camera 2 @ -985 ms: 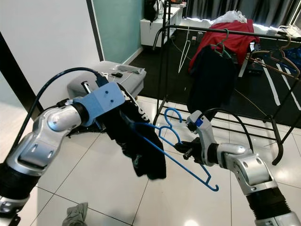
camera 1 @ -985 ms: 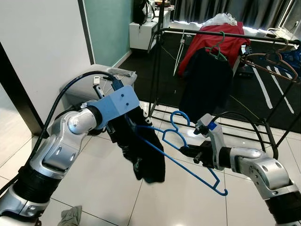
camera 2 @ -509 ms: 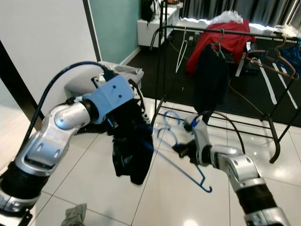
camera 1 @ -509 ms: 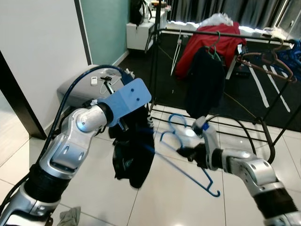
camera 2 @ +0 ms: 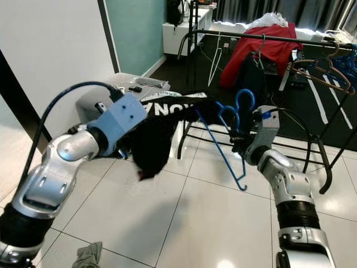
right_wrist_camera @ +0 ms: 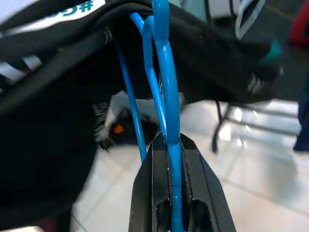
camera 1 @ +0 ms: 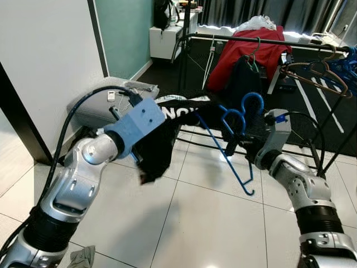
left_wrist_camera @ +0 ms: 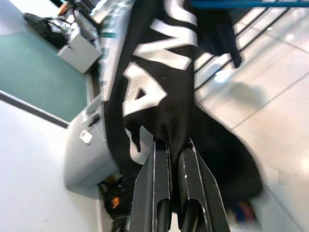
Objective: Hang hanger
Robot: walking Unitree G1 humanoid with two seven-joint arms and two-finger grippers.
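Observation:
A blue plastic hanger (camera 1: 235,124) is held up in front of the black clothes rack (camera 1: 240,38), hook uppermost. My right gripper (right_wrist_camera: 169,143) is shut on the hanger's wire (right_wrist_camera: 166,87), below the hook. A black garment with white lettering (camera 1: 177,110) runs from the hanger to my left gripper (left_wrist_camera: 173,145), which is shut on a fold of the cloth (left_wrist_camera: 159,82). The rest of the garment (camera 2: 149,146) hangs below my left wrist. The hanger's hook is lower than the rack's top rail and short of it.
Behind the rail lies a red garment; on the rail hang a dark one on a green hanger (camera 1: 245,75), and brown hangers (camera 1: 312,70) at the right. A grey stool (camera 1: 95,106) stands by the white wall. A grey rag (camera 1: 83,258) lies on the tiled floor.
My right gripper has lifted the blue hanger up and toward the rack. The black garment, which hung slack, is now pulled out between the two arms. The camera has shifted a little.

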